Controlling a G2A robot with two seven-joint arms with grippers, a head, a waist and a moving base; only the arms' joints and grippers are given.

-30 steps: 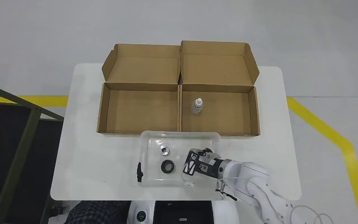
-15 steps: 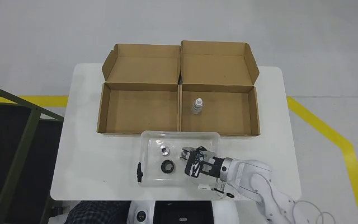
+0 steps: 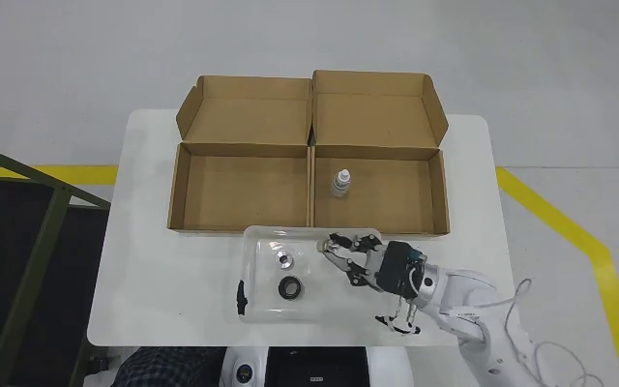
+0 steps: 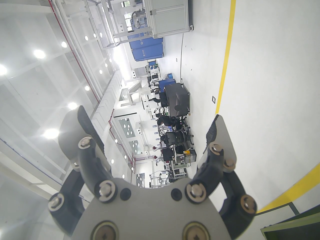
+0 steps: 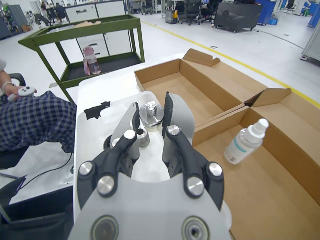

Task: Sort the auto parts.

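One round metal part is seen from the wrist clamped in the right end effector; from above, it is placed over the clear tray. The left end effector is spread wide, empty.

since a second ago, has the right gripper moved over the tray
Yes. The right gripper has moved mostly upward, higher above the clear tray, with little sideways shift.
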